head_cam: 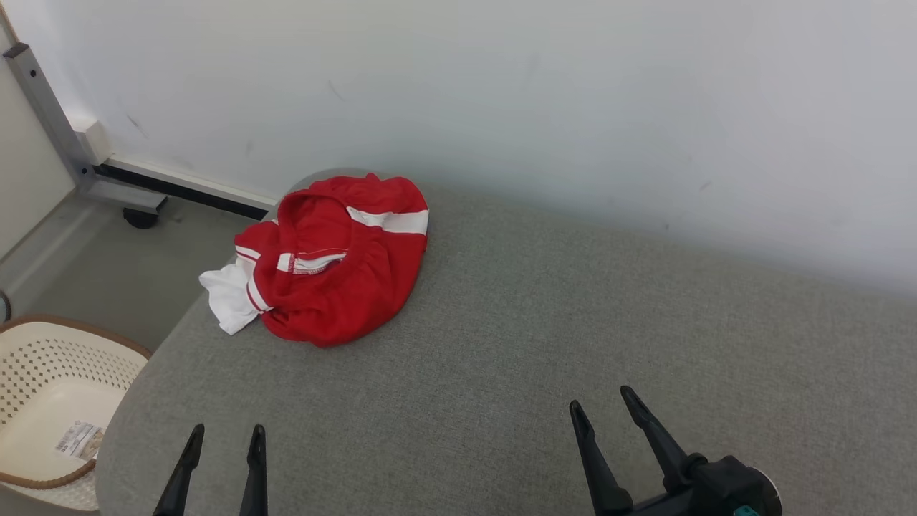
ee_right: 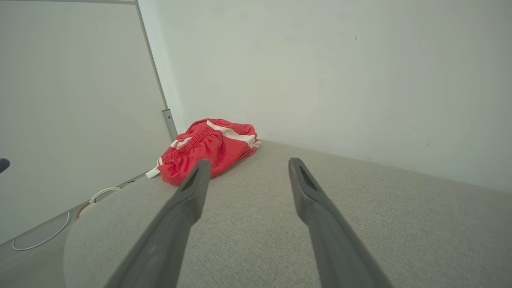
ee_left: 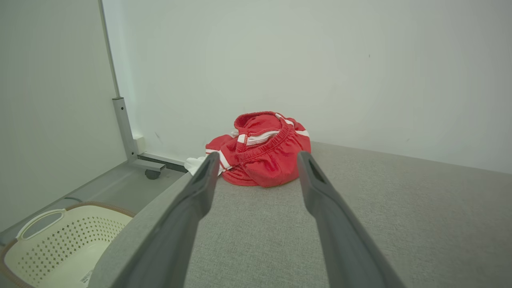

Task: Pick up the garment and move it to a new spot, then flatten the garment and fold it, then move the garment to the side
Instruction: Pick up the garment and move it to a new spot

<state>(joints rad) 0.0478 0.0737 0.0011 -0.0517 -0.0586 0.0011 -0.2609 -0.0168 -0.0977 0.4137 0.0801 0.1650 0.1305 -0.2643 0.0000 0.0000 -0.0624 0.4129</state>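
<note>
Plainly, the task stands at its first step, the pick-up, and nothing has been grasped yet. The garment (head_cam: pixel 337 265), red shorts with white bands, lies in a crumpled heap at the far left corner of the bench (head_cam: pixel 537 344), close under the wall, with a white flap reaching the bench's left edge. The left pincer (head_cam: pixel 227 430) hovers over the bench's near left part, fingers apart and empty. The right pincer (head_cam: pixel 602 398) hangs over the bench's near right part, likewise spread and holding nothing. Both are well apart from the cloth. A perforated laundry basket (head_cam: pixel 43 373) sits on the floor just beside the bench's near left corner. The next move likely calls for a reach toward the bench's far left corner. The left pincer, which points straight at the heap, looks best placed to close on a raised fold such as the waistband and lift it toward the bench's open middle.
</note>
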